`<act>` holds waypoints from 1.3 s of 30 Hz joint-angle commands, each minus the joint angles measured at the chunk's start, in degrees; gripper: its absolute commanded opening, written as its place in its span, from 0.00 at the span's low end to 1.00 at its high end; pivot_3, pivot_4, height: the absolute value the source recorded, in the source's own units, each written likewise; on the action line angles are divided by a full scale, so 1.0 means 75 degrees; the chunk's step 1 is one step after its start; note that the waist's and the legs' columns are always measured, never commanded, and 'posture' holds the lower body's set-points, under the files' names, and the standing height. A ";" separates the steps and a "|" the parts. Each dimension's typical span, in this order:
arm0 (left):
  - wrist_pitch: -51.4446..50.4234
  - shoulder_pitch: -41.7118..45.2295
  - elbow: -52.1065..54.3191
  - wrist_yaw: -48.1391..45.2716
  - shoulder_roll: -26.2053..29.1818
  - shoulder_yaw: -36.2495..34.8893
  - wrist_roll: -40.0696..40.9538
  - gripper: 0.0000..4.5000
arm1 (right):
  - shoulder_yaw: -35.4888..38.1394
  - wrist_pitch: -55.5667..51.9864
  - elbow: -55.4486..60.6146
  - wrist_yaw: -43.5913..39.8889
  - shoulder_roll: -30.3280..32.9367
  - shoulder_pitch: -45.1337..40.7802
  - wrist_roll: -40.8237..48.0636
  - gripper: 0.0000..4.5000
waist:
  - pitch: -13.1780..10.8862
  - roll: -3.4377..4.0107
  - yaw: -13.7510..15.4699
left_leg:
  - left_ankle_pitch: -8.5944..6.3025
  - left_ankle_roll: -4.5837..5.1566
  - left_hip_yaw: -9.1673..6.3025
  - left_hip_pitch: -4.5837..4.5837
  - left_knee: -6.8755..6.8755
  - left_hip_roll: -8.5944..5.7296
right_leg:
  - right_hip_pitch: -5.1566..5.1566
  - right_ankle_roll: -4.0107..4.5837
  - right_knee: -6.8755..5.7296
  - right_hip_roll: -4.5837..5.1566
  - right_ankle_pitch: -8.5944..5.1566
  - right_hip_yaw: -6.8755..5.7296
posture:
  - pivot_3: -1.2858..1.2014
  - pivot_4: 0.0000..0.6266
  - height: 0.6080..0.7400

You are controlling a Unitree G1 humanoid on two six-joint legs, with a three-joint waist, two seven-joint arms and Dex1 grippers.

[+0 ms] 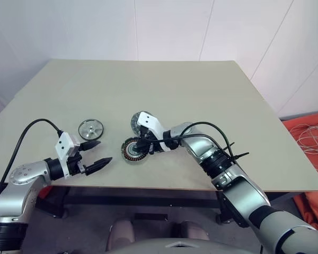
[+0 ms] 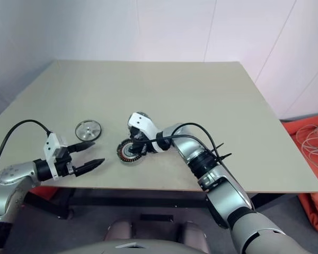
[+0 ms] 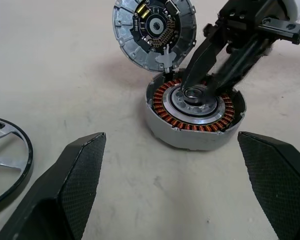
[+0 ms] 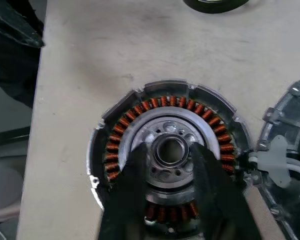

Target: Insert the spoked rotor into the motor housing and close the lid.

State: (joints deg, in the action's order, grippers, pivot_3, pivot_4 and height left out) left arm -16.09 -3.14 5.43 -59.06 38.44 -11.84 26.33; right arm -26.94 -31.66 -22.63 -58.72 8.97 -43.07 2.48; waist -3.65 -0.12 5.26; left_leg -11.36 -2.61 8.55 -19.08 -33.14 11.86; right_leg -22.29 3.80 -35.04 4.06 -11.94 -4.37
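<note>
The motor housing (image 1: 130,151), with copper windings around a silvery centre, sits near the table's front edge. Its lid (image 3: 155,30) stands tilted up just behind it, inner face showing. My right gripper (image 4: 171,152) reaches down onto the housing, its fingers apart on either side of the central hub, holding nothing. The spoked rotor (image 1: 90,128) lies flat on the table to the left of the housing. My left gripper (image 1: 104,151) hovers wide open just in front of the rotor, left of the housing, pointing toward the housing (image 3: 190,135) and empty.
The beige table (image 1: 175,90) stretches bare behind the parts, and its front edge runs close below both grippers. A white wall stands at the back. Orange material and loose cables (image 1: 312,137) lie on the floor to the right.
</note>
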 commanded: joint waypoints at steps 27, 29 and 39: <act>0.0144 0.0341 -0.0045 0.0126 0.0025 0.0097 -0.0052 1.00 | 0.0728 -0.0158 0.0414 0.0769 -0.0117 -0.0106 0.0335 0.15 | 0.0000 0.0000 0.0005 | 0.0009 -0.0015 -0.0001 0.0002 -0.0004 0.0000 | -0.0011 -0.0037 -0.0026 0.0000 -0.0023 0.0004 | 0.52 0.00 1.00; 0.0131 0.0335 -0.0032 0.0132 0.0025 0.0088 -0.0043 1.00 | 0.0615 0.0012 0.0243 0.0821 -0.0085 -0.0096 0.0211 0.01 | 0.0000 0.0000 0.0004 | 0.0009 -0.0015 -0.0001 0.0001 -0.0004 -0.0001 | -0.0012 -0.0037 -0.0026 0.0000 -0.0022 0.0004 | 0.52 0.00 1.00; 0.0049 0.0322 0.0021 0.0172 0.0026 0.0068 -0.0007 1.00 | 0.0315 0.0312 0.0138 0.0434 0.0017 0.0143 -0.0007 0.01 | 0.0000 0.0000 0.0002 | 0.0009 -0.0014 0.0000 0.0001 -0.0004 0.0000 | -0.0010 -0.0036 -0.0027 0.0000 -0.0022 0.0004 | 0.52 0.00 1.00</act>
State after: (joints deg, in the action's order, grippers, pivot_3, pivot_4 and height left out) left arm -16.09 -1.51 4.58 -57.98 38.33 -10.83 26.00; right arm -24.35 -30.15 -23.01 -54.43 9.16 -41.79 2.16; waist -3.65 -0.12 5.27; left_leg -11.30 -2.72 8.55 -19.07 -33.17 11.86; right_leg -22.37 3.53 -35.25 4.07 -12.11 -4.34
